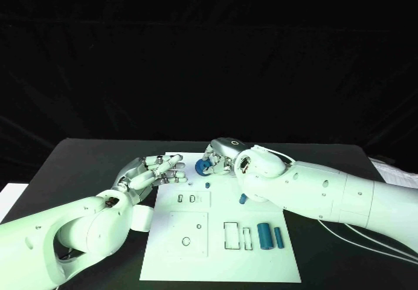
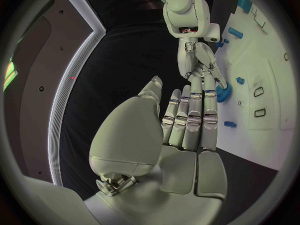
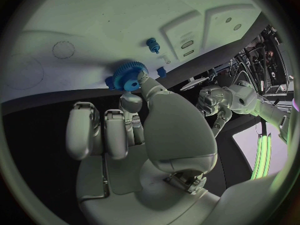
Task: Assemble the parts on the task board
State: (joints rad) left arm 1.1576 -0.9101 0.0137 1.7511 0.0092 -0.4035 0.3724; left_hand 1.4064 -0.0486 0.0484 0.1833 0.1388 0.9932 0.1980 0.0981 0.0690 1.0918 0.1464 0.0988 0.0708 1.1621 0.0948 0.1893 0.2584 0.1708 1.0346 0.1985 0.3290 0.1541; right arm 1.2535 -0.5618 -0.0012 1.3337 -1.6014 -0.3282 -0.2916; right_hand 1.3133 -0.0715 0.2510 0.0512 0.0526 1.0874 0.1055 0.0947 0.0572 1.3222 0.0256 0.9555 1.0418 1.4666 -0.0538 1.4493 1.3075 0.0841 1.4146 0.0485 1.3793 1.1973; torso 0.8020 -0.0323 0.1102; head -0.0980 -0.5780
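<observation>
Here, a blue gear [image 3: 128,77] is pinched at the fingertips of the right hand [image 1: 225,158], just above the white task board [image 1: 200,254]. Beside it, the left hand [image 1: 155,171] is held open, with nothing in it.

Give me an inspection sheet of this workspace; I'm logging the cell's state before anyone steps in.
Surface: black table, with the white task board in its middle.
Job's things: blue gear at the board's far edge, held by the right hand; two blue cylinders lying side by side near the board's right edge; a small blue peg standing on the board.
Clutter: white sheets at the table's right edge.
Hands: right hand pinches the gear; left hand holds nothing, fingers extended beside the board's left edge.
Cables: thin white cables running beneath the right arm.
Surroundings: black backdrop behind the table.
</observation>
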